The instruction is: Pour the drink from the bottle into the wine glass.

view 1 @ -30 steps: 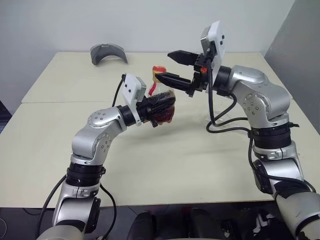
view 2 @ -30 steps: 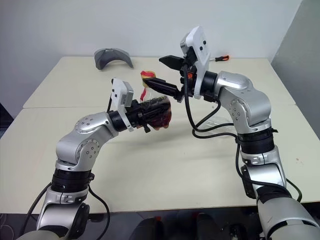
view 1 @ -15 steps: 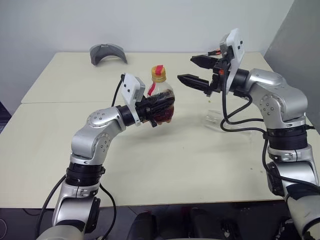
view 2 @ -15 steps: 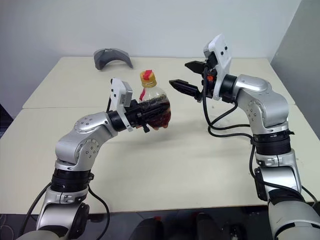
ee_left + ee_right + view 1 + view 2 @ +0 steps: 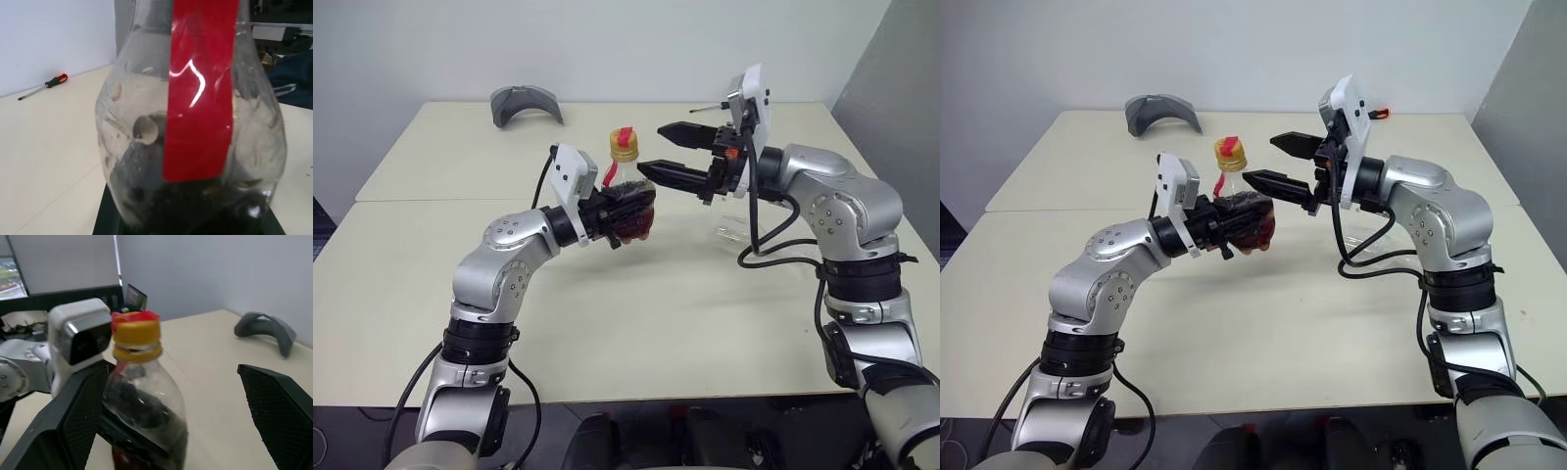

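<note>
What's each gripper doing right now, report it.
Left gripper: shut on the bottle, held upright above the table.
Right gripper: open, holding nothing, its fingers level beside the bottle's yellow cap.

1. The wine glass [image 5: 732, 227], right of centre in the left eye view, is mostly hidden behind the right arm and its cable.
2. The left tool [image 5: 625, 208] covers the lower body of the bottle [image 5: 625, 168].
3. In the left wrist view, the bottle's neck and cap are cut off by the upper edge.
</note>
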You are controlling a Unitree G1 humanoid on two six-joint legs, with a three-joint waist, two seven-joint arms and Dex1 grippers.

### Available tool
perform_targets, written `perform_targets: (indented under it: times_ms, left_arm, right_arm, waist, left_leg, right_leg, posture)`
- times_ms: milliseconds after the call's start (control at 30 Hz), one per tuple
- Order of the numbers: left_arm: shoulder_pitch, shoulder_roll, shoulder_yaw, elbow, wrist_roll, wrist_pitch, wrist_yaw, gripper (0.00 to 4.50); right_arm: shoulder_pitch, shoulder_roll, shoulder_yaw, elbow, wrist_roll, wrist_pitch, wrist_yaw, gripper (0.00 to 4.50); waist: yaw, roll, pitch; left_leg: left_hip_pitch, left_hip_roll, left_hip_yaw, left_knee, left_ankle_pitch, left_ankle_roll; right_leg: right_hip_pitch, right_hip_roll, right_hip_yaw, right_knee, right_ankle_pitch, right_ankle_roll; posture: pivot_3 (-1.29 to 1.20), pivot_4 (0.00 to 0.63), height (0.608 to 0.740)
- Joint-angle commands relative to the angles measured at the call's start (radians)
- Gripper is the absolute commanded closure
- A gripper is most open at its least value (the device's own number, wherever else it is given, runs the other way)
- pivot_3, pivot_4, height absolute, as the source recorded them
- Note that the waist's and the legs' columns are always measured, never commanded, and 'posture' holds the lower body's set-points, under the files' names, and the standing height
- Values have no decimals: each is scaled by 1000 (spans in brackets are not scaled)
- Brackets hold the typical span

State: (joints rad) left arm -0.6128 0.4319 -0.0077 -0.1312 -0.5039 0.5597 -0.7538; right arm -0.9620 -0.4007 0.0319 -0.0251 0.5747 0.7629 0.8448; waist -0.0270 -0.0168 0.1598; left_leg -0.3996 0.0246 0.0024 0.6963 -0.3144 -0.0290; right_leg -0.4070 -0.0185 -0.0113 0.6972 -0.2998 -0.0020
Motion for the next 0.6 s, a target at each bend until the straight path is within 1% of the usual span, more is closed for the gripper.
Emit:
perform_targets:
  times_ms: [33, 200, 600]
  left_arm:
    - [-14, -2, 18, -53, -14, -22, -4, 3622]
    - [-19, -3, 16, -51, -14, -21, -5, 3622]
    - [-14, -3, 15, -58, -13, -20, -3, 3622]
  right_arm:
    - [-42, 19, -21, -34, 25, -7, -9, 0]
    - [-72, 56, -20, -1, 10, -30, -24, 0]
    - [-101, 79, -20, 29, 14, -31, -24, 0]
  waist:
    - [0, 0, 0]
    - [-1, 0, 0]
    - [0, 0, 0]
  left_leg:
    - [0, 0, 0, 0, 0, 0]
    - [0, 0, 0, 0, 0, -1]
    - [0, 0, 0, 0, 0, 0]
  right_leg:
    - [0, 0, 0, 0, 0, 0]
    - [0, 0, 0, 0, 0, 0]
    - [0, 0, 0, 0, 0, 0]
  posture:
    - [0, 150, 740]
    - [0, 150, 740]
    - [0, 150, 740]
